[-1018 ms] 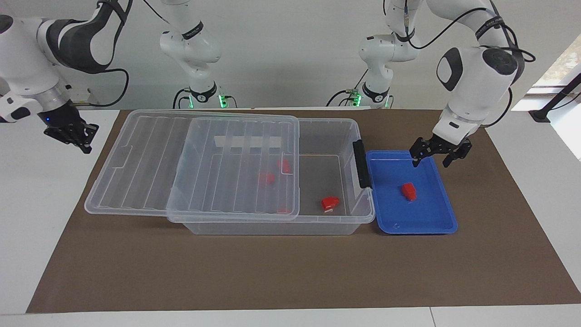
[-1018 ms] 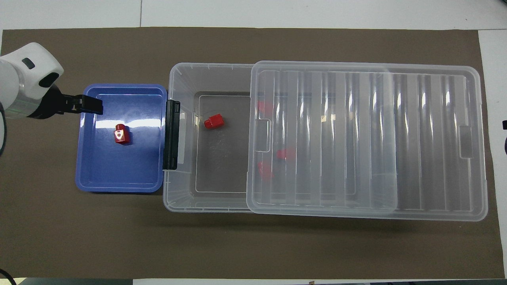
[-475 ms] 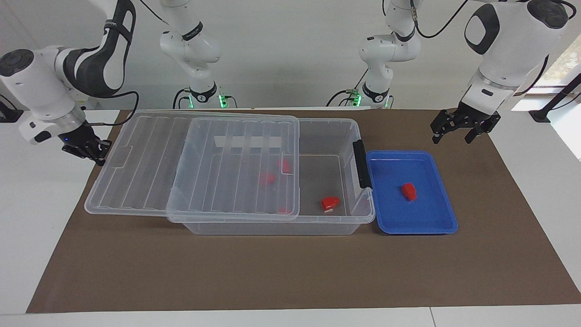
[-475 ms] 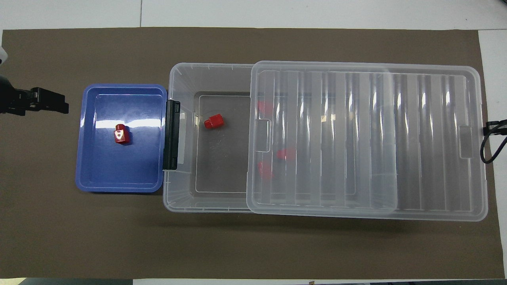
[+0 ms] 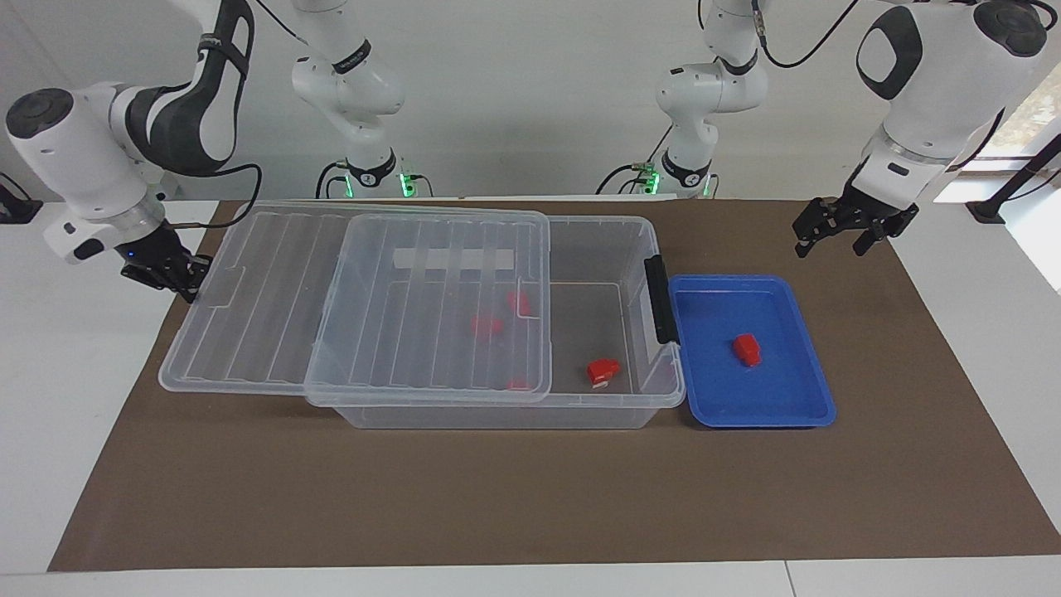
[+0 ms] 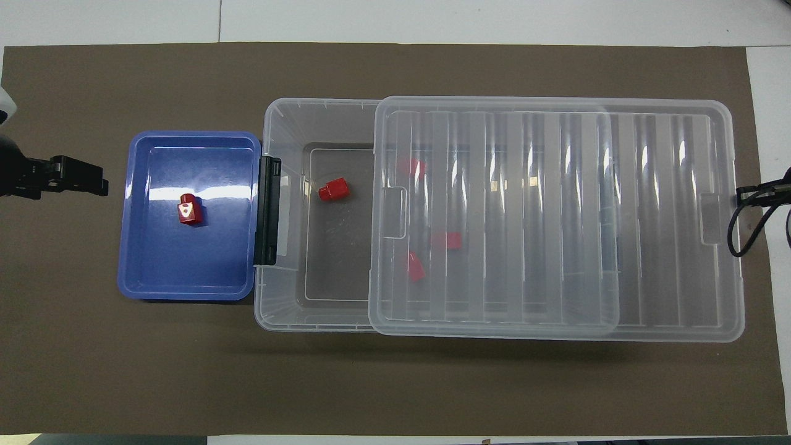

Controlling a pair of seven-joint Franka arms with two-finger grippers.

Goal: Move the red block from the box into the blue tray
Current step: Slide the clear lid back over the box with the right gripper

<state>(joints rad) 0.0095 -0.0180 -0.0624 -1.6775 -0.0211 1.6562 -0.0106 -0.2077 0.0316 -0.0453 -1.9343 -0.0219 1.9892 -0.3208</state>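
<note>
Inside the blue tray [image 5: 802, 410] lies the red block [image 5: 747, 349], released; my left gripper [image 5: 843, 230] hangs spread and empty over the brown mat [image 5: 530, 497], near the tray. My right gripper [image 5: 170, 271] sits at the ribbed lid [image 5: 356, 307]'s end, its fingers unreadable. Under that lid, three red blocks in the box [image 5: 497, 414] show only blurred; a fourth [image 5: 603, 371] lies uncovered.

Both arms drawn out toward their own ends of the table.
Left black two-finger gripper [image 5: 855, 231] raised, fingers spread apart, pointing down, white wrist bent above it. Right black two-finger gripper [image 5: 170, 271] low, pointing straight down; white forearm angled down.
</note>
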